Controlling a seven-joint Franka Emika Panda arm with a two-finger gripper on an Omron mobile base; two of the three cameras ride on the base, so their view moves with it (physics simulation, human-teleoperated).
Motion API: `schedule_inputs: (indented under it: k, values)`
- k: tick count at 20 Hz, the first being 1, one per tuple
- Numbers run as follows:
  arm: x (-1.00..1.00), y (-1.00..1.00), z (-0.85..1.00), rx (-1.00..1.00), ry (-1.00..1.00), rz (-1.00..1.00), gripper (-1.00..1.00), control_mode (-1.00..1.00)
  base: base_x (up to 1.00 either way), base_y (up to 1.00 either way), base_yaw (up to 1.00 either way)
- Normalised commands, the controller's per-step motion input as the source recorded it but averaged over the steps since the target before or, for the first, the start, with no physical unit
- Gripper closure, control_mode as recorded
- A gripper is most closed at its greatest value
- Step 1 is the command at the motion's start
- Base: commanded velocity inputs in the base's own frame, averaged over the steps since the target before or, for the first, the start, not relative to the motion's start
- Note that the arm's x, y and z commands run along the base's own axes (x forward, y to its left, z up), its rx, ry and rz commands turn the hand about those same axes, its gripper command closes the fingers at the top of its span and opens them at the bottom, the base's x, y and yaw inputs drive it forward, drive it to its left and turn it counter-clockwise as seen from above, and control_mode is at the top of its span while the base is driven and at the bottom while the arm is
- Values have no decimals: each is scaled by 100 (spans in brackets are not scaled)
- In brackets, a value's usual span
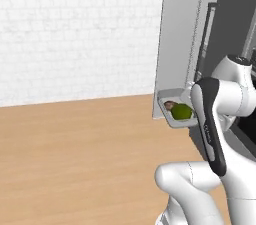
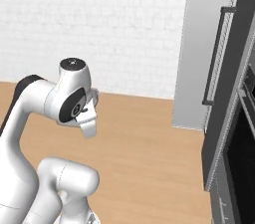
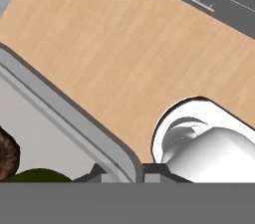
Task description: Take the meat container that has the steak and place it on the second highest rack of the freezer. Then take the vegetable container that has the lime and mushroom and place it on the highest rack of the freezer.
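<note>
Vegetable container (image 1: 176,117) with lime (image 1: 181,112), unlabelled

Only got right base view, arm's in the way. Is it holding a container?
Observer: Yes. In the hand view the gripper is closed on the rim of the vegetable container.
Operator: Contents?
Observer: The lime and the mushroom, both in it.
Operator: Where is it?
Observer: In the left base view it's held above the floor, right beside the tall grey panel.
</note>
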Motion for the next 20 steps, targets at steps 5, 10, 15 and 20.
schedule_inputs:
  k: [5,10,15,20]
  values:
    - [0,0,0,0,0,0,100,100,100,0,0]
    - [0,0,0,0,0,0,100,100,100,4,-6]
    - [0,0,0,0,0,0,100,100,100,44,-19]
    - [0,0,0,0,0,0,100,100,100,95,-41]
